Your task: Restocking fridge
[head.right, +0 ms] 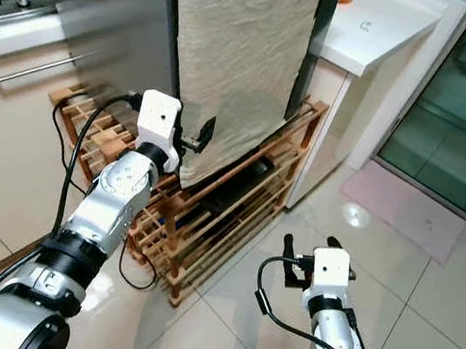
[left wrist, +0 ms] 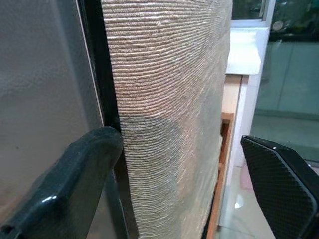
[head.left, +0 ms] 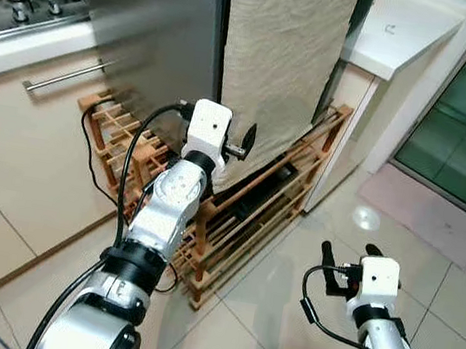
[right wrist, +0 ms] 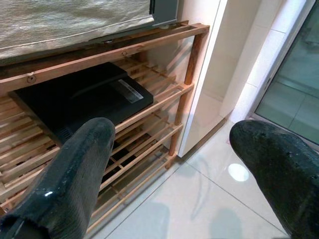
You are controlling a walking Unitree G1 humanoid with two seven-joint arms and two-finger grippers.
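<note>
As it seeks the door edge, left gripper point(head.left: 239, 145) spreads jaws wide around cloth-draped fridge point(head.left: 278, 50); right gripper point(head.left: 348, 262) idles wide

The left gripper point(head.right: 196, 138) is up beside the beige cloth point(head.right: 232, 60) hanging on the fridge point(head.right: 107, 15). The right gripper point(head.right: 307, 254) hangs low over the floor point(head.right: 425, 300), away from the cloth, jaws apart.
</note>
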